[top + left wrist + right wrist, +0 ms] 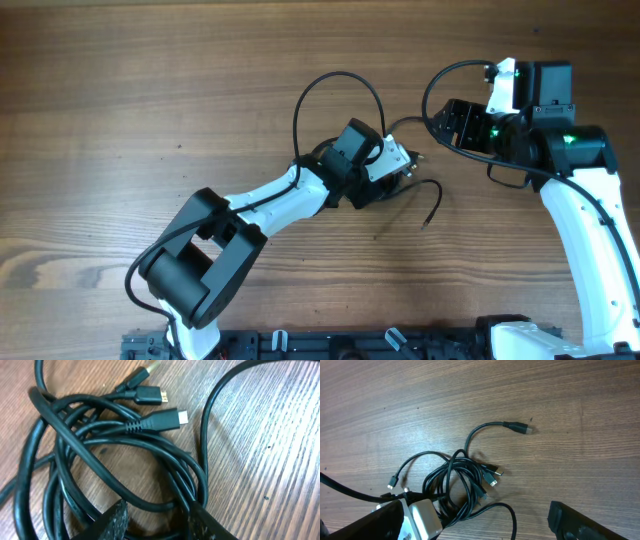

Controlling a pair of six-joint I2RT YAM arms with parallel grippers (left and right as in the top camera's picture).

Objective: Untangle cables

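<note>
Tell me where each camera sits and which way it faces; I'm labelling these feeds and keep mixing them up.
Left wrist: on the left arm, looking down close at the tangled cables; the left gripper shows as two dark fingertips at the bottom edge.
Right wrist: on the right arm, looking down from farther off; the right gripper shows wide-apart fingers in the bottom corners.
Overhead: fixed above the table, facing straight down; both arms show.
Shared: all three see the cables.
</note>
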